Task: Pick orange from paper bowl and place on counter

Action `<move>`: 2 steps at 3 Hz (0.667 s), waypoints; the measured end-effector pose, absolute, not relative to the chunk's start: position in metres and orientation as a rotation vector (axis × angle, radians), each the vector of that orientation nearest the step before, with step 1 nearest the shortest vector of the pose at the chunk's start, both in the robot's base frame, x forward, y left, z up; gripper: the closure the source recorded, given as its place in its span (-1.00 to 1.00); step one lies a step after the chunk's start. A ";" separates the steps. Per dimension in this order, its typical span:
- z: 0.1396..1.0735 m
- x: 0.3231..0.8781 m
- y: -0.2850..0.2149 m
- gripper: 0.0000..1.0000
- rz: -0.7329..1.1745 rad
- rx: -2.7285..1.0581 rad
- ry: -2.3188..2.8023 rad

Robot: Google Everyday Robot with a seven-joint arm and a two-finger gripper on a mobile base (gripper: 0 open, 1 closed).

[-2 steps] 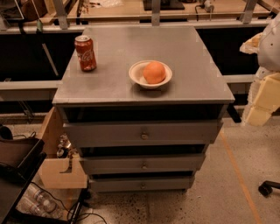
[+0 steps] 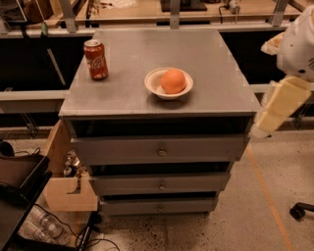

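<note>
The orange (image 2: 172,81) sits in the off-white paper bowl (image 2: 154,87), right of centre near the front of the grey counter (image 2: 147,49). The counter is the flat top of a grey drawer cabinet. My gripper (image 2: 280,107) is a cream-coloured piece under the white arm at the right edge of the view. It hangs beside the cabinet's front right corner, apart from the bowl and well to its right. It holds nothing that I can see.
A red soda can (image 2: 96,60) stands upright at the counter's left side. A wooden workbench (image 2: 147,12) runs behind the cabinet. A cardboard box (image 2: 68,188) and a black bin (image 2: 19,181) sit on the floor at the left. A chair wheel (image 2: 298,211) is at the lower right.
My arm and gripper have shifted slightly left, towards the cabinet's right side. The orange, bowl and can have not moved.
</note>
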State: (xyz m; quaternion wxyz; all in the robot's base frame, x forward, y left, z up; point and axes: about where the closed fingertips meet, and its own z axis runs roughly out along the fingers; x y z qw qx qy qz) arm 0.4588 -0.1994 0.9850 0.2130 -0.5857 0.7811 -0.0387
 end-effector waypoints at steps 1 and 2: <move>0.976 0.501 -0.171 -1.00 0.003 -1.488 2.058; 0.985 0.544 -0.152 -1.00 0.055 -1.382 1.919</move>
